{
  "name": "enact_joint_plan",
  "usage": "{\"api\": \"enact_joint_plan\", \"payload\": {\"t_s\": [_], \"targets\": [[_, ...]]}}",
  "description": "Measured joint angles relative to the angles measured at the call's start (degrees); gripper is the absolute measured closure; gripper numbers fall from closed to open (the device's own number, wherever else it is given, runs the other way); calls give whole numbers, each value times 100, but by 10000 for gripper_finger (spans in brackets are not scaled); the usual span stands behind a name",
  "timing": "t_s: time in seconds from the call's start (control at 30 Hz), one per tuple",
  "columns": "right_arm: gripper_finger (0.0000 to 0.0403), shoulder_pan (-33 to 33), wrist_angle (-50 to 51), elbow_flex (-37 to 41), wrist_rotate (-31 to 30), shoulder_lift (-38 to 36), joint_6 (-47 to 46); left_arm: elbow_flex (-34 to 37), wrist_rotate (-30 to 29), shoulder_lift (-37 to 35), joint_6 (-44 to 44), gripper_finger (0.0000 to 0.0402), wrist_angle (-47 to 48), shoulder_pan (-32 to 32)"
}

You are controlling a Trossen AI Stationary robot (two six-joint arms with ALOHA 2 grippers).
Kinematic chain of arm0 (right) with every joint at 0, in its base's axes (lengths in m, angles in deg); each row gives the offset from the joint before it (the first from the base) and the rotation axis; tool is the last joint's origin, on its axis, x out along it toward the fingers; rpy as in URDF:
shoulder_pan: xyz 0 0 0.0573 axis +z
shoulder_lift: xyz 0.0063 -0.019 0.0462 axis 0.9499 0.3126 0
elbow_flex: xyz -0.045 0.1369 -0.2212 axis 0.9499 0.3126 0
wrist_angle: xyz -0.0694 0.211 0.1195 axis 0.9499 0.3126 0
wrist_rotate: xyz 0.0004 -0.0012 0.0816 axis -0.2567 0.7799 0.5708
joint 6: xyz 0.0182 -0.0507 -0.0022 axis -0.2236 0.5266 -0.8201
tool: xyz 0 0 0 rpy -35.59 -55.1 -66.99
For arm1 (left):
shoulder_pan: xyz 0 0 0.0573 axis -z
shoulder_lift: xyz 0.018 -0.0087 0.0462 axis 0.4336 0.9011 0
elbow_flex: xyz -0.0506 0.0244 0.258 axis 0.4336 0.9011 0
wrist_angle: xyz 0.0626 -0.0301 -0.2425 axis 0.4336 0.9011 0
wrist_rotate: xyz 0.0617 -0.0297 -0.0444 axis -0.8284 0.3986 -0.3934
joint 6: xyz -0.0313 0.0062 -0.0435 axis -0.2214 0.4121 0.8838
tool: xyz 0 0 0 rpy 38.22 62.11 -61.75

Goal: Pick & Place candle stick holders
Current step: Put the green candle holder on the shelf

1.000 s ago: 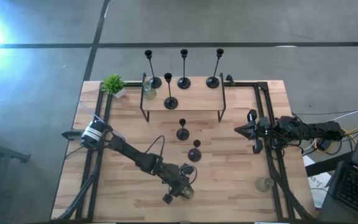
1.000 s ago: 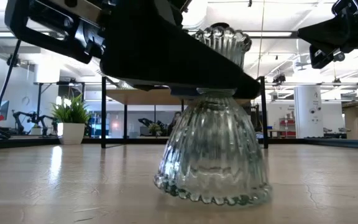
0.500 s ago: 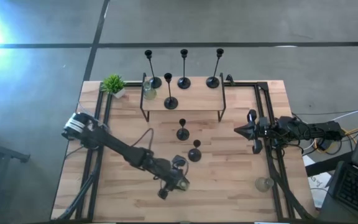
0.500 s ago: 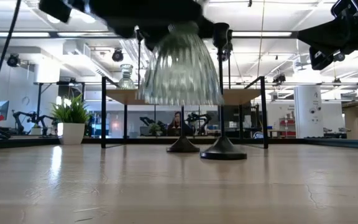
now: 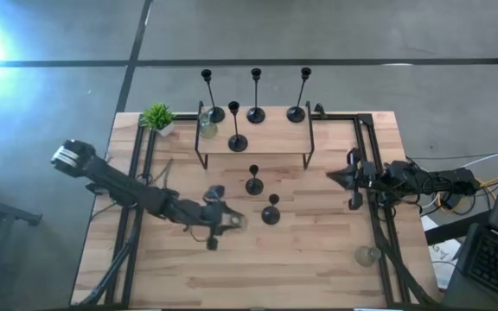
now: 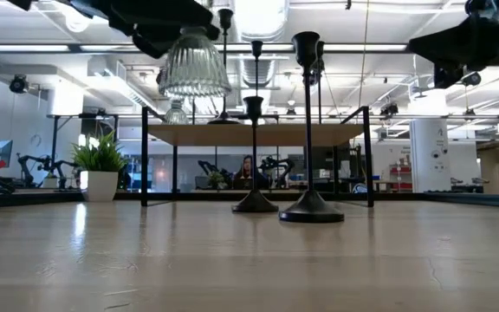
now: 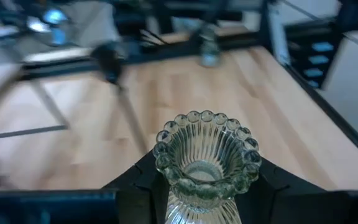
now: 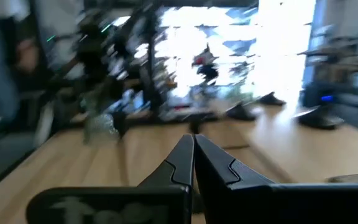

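A clear ribbed glass candle stick holder (image 7: pixel 207 155) hangs in the air over the table's middle left (image 6: pixel 195 65), with my left gripper (image 5: pixel 225 222) shut on it. Two short black holders (image 5: pixel 253 182) (image 5: pixel 271 210) stand on their round bases on the table. Several taller black ones (image 5: pixel 256 97) and a second glass one (image 5: pixel 207 130) stand on the raised shelf (image 5: pixel 275 138). A third glass holder (image 5: pixel 367 255) stands near the table's right front. My right gripper (image 5: pixel 331 180) waits shut at the right side. My left gripper pinches the glass holder's narrow neck (image 7: pixel 194 202), just under its beaded cup, between its two fingers (image 7: pixel 143 180). The fingers come from the table's left, slanting a little downward. The holder stays upright, and its flared base (image 6: pixel 195 74) hangs clear of the table.
A small green potted plant (image 5: pixel 157 117) sits at the far left corner beside the shelf. A black metal frame (image 5: pixel 137 173) runs along the table's left and right sides. Bare wood lies in front of the two short black holders.
My left gripper has risen and gone from near the table's front edge toward the far and left, tipping from steeply downward to nearly level. The glass holder, standing on the table a second ago, is lifted clear and carried along upright.
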Motion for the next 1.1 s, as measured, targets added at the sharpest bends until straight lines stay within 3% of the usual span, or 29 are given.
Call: {"api": "enact_joint_plan", "payload": {"t_s": [0.17,0.33,0.53,0.83,1.1], "targets": [[394,-2,-489,2,-1057,-12,-110,367,-678,-755,30,265,105,-38],[394,2,-507,5,-1000,-3,244,517,-1378,-1338,242,265,367,-69],[394,2,-396,17,-983,-5,92,495,-2611,-1860,257,265,964,-111],[394,2,-396,17,-983,-8,116,484,-2649,-2186,107,265,1032,-685],[394,2,-397,17,-981,-8,120,462,-2601,-2226,129,265,1113,-1573]]}}
